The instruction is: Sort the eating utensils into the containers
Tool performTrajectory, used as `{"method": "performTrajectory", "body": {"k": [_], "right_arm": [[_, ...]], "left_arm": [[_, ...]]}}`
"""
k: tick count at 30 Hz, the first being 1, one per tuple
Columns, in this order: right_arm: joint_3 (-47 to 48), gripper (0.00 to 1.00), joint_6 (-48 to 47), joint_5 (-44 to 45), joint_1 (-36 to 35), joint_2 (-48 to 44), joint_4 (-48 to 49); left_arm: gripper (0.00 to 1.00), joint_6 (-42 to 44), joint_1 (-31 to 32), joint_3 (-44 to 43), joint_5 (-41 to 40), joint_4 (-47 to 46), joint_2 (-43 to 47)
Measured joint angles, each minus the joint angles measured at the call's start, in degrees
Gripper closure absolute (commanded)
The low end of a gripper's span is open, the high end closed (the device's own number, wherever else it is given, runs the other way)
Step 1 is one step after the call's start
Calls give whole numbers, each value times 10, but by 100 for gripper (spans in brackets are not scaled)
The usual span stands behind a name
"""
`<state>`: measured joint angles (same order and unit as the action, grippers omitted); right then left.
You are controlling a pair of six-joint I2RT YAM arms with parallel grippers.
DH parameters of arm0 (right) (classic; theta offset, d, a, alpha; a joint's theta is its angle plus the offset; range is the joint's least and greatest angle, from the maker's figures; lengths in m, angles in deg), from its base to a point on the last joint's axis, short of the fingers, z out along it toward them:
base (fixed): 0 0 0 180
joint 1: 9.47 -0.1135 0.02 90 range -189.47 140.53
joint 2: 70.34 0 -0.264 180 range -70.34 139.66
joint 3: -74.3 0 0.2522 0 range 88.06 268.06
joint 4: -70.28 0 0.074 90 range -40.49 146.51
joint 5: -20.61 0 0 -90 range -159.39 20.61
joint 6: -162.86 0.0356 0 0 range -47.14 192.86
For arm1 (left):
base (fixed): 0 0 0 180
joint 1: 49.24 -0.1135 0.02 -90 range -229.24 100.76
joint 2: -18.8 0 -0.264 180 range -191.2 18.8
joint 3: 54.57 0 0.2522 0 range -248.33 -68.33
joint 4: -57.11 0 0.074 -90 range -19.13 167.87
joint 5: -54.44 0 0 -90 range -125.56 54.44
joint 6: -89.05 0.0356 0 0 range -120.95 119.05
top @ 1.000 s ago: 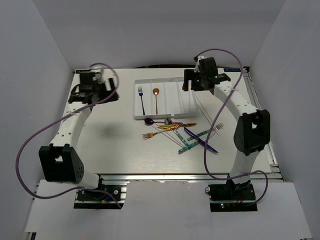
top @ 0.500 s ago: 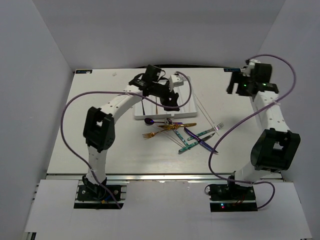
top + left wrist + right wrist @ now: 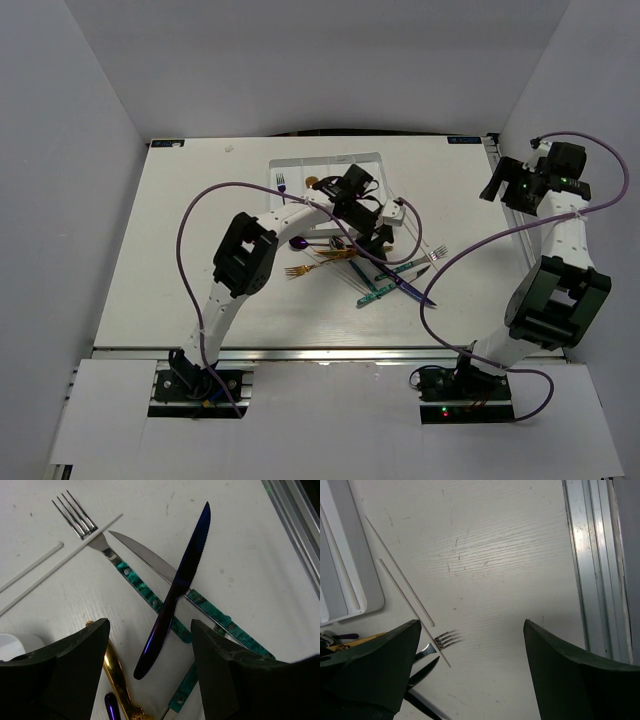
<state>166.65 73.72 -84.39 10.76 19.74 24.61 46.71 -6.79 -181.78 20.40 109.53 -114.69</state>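
Note:
The white tray [image 3: 300,163] at the table's back holds a purple fork [image 3: 281,183] and a gold spoon [image 3: 311,183]; my left arm covers much of it. In front lies a pile: purple spoon [image 3: 297,242], gold fork [image 3: 299,270], teal-handled pieces [image 3: 383,287], purple knife [image 3: 175,595], teal-handled silver fork [image 3: 80,520], silver knife [image 3: 142,557], white chopsticks [image 3: 60,562]. My left gripper [image 3: 150,675] is open and empty, just above the purple knife's handle. My right gripper [image 3: 472,675] is open and empty over bare table at the far right [image 3: 520,185].
A metal rail [image 3: 592,565] runs along the table's right edge, close to my right gripper. The tray's corner [image 3: 345,580], two chopsticks [image 3: 405,585] and fork tines [image 3: 447,639] show left of it. A gold handle [image 3: 117,680] lies by my left finger.
My left arm swung from the far left across the tray and now sits over the pile. My right arm left the tray and moved out to the right edge.

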Motion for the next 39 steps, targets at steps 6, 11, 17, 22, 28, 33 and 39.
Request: {"method": "performTrajectory", "body": {"k": [6, 11, 17, 22, 28, 33, 39], "right_arm": [[-1, 11, 2, -11, 1, 0, -5], [-1, 11, 3, -19, 9, 0, -8], [-1, 11, 6, -31, 21, 0, -10], [-1, 11, 10, -35, 33, 0, -10], [-1, 11, 18, -40, 40, 0, -10], [-1, 11, 20, -43, 44, 0, -10], [-1, 12, 24, -43, 45, 0, -10]], "left_arm": [[34, 43, 6, 0, -7, 10, -28], [38, 68, 13, -7, -23, 15, -52], [40, 95, 21, -5, -37, 19, -57], [43, 114, 24, 2, -51, 23, -57], [48, 134, 24, 6, -64, 32, -57], [56, 145, 24, 10, -67, 35, -57], [69, 150, 24, 13, -64, 36, -56]]}}
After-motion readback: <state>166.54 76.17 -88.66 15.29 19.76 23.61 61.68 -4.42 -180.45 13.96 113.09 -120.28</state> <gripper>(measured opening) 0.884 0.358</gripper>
